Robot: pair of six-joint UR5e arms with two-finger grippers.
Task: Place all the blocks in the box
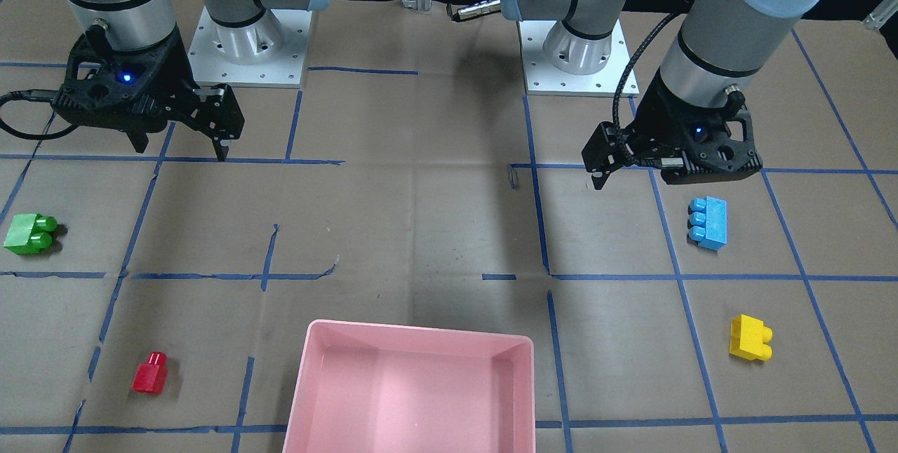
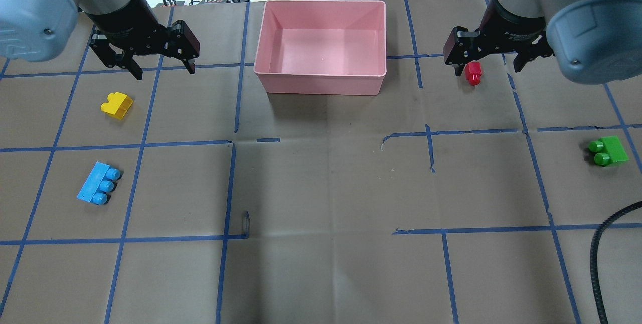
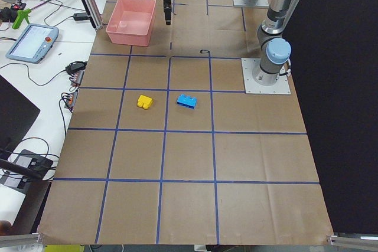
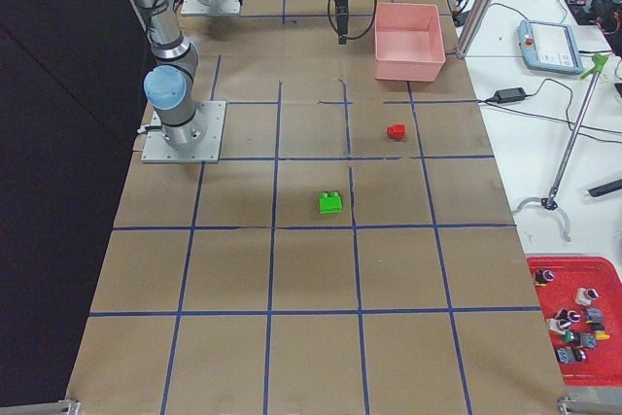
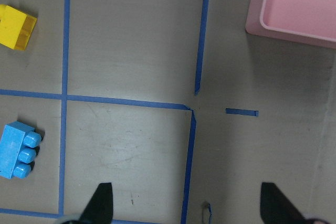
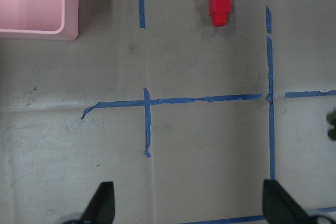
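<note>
The pink box (image 2: 321, 83) stands empty at the table's far middle; it also shows in the front view (image 1: 414, 332). The yellow block (image 2: 117, 105) and the light blue block (image 2: 99, 183) lie on the left half. The red block (image 2: 473, 73) and the green block (image 2: 608, 151) lie on the right half. My left gripper (image 2: 163, 65) is open and empty, hovering high to the right of the light blue block. My right gripper (image 2: 485, 65) is open and empty, hovering high on my side of the red block (image 6: 219, 7).
Blue tape lines (image 2: 230, 188) grid the brown table cover. The two arm base plates (image 1: 245, 53) sit at the robot's edge. A black cable (image 2: 609, 244) loops in at the near right. A side bench with a tablet (image 3: 32, 42) and wires runs past the box.
</note>
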